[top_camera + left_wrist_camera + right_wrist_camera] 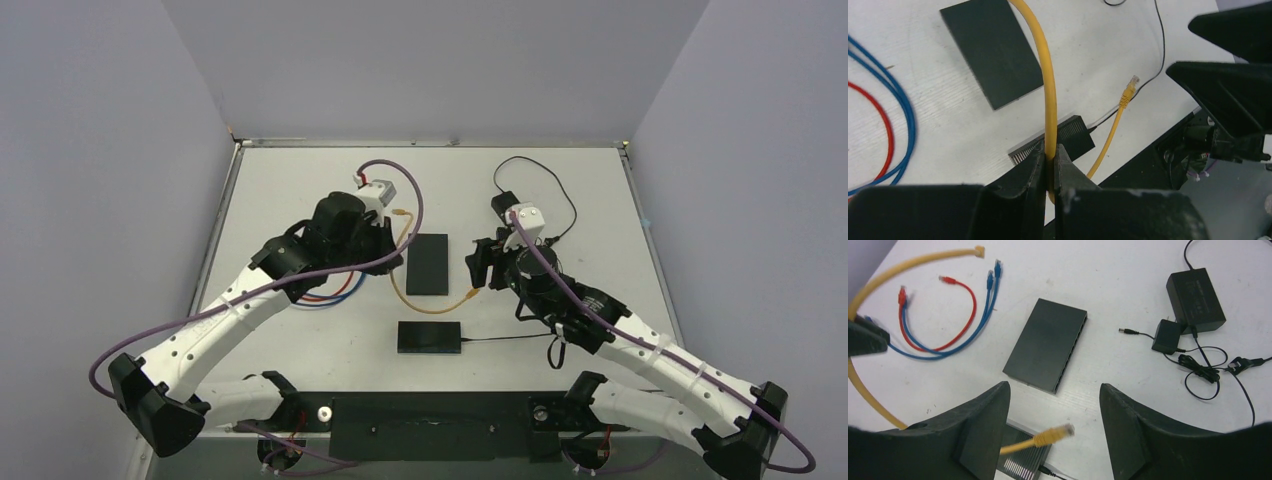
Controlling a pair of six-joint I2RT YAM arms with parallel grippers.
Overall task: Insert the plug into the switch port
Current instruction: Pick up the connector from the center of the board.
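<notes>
Left arm (230,310) & right arm (660,355): white links, black joints, purple cable (419,205) looping along ea., whitish cam box (378,190) at wrist, matte blk fingers (983,435).

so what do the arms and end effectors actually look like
Both arms match: the left arm and right arm have white perforated links with black joints and bases. A purple cable loops along each, up to a small pale camera box at the wrist. The left end effector and right end effector have matte black wedge-shaped fingers.
</notes>
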